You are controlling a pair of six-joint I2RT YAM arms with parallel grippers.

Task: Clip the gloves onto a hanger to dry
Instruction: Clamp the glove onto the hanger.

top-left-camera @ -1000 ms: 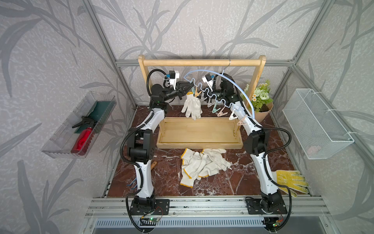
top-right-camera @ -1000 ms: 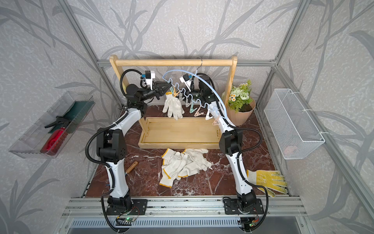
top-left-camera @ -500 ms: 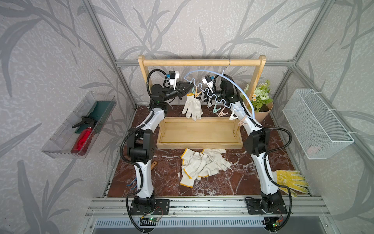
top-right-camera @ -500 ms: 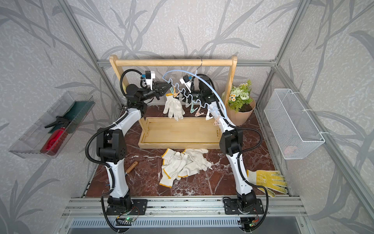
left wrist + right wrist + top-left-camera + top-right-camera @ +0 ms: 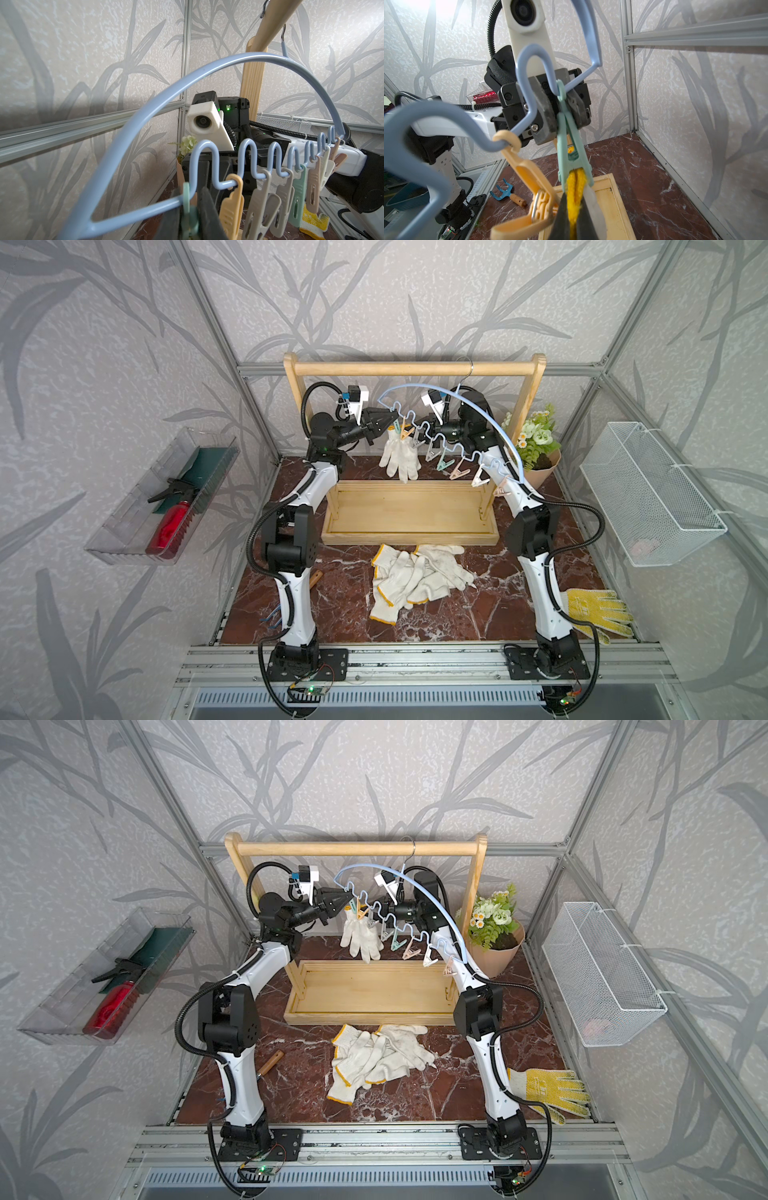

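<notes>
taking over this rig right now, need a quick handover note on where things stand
left gripper: shut on the handles of the green peg at the end of the hanger.
right gripper: shut on the yellow-trimmed cuff of one white glove, holding it up in that peg's jaws.
done: that glove hangs under the hanger. I cannot tell whether the peg bites on its own.
left: the pile of gloves lies on the table in front of the wooden rack. The other pegs hang empty.
</notes>
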